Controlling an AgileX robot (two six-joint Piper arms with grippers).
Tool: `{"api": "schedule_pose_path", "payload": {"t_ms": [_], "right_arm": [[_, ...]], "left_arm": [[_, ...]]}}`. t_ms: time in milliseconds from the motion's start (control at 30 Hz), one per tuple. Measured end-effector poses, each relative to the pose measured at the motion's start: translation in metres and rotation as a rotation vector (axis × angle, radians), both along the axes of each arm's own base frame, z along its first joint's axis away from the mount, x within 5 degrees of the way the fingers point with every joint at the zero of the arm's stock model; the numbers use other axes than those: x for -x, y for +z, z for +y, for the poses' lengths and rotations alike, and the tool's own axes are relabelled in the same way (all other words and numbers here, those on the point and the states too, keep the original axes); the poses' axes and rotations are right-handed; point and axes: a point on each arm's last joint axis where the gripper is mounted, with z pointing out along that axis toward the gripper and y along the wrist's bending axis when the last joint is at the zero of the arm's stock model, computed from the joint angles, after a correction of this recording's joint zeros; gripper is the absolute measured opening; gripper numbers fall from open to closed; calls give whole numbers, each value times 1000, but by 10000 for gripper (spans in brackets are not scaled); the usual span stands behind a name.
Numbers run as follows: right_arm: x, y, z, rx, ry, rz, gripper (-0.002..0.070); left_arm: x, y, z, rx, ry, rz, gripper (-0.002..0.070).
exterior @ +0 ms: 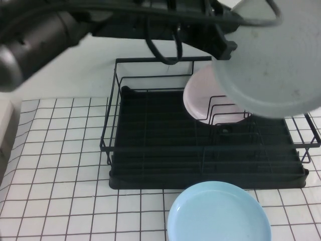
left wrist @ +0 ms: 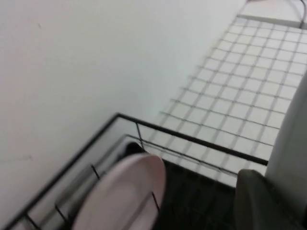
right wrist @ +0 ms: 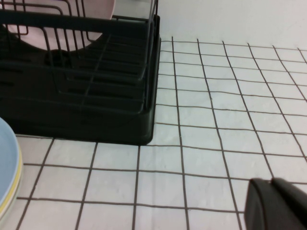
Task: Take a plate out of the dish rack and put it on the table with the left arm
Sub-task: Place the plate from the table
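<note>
My left arm [exterior: 45,35] reaches across the top of the high view. Its left gripper [exterior: 228,46] is shut on the rim of the pale grey plate [exterior: 273,60] and holds it in the air above the right end of the black dish rack [exterior: 150,150]. In the left wrist view one dark finger [left wrist: 259,203] presses against the plate [left wrist: 293,143], with the rack's wire rim [left wrist: 192,139] below. My right gripper [right wrist: 278,206] is shut and empty, low over the grid-cloth table [right wrist: 216,120] to the right of the rack [right wrist: 96,96]; it is out of the high view.
A pink plate [exterior: 200,98] stands upright in the rack's dividers and also shows in the left wrist view [left wrist: 124,191]. A light blue plate [exterior: 218,213] lies on the table [exterior: 55,165] in front of the rack; its edge shows in the right wrist view [right wrist: 7,167].
</note>
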Motion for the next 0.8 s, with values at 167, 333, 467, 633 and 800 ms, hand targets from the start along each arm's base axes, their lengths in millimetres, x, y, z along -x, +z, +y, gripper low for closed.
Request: {"api": "schedule_pose_path", "payload": {"t_ms": [167, 333, 467, 633, 800], "right_arm": [[0, 0, 0, 0, 0, 0, -4], [0, 0, 0, 0, 0, 0, -4], [0, 0, 0, 0, 0, 0, -4], [0, 0, 0, 0, 0, 0, -4], [0, 0, 0, 0, 0, 0, -4]], "left_arm": [[32, 6, 20, -119, 4, 248, 29], [51, -17, 31, -296, -23, 465, 29], [62, -55, 32, -355, -38, 588, 29], [71, -110, 35, -372, 29, 691, 29], [66, -146, 37, -347, 115, 687, 29]]}}
